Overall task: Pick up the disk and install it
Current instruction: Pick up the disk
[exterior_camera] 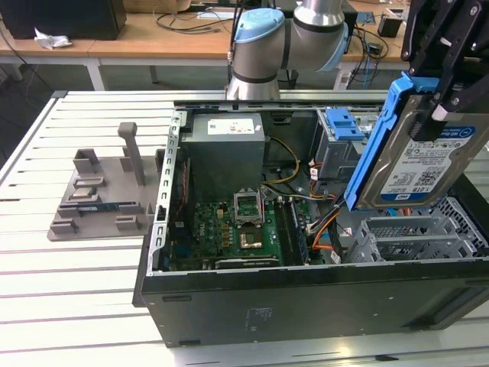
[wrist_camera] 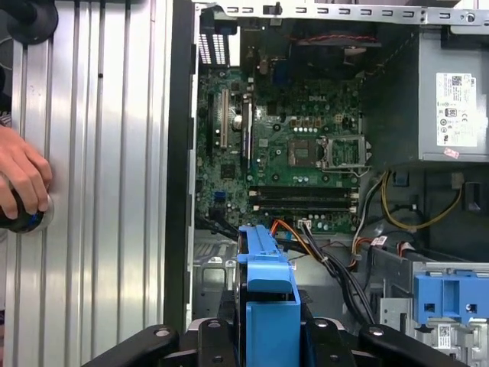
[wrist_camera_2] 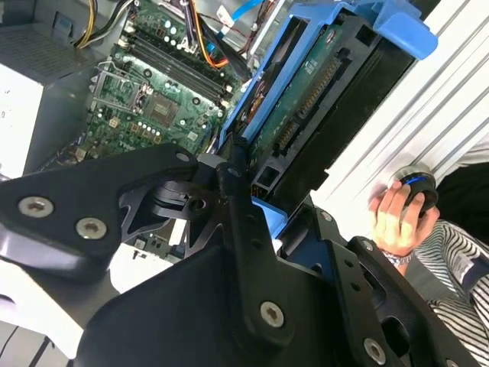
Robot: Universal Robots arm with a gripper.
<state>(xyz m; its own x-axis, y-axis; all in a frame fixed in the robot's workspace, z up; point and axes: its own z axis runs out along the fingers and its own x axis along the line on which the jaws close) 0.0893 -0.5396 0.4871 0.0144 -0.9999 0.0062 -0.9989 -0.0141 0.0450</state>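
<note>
The disk (exterior_camera: 424,157), silver with blue side rails, hangs tilted above the open computer case (exterior_camera: 306,302), at the exterior view's right, over the grey drive cage (exterior_camera: 412,237). The tool (exterior_camera: 441,95) is clamped on its upper end. A person's hand (wrist_camera: 23,180) lies on the slatted bench (exterior_camera: 76,298) beside the case.
</note>
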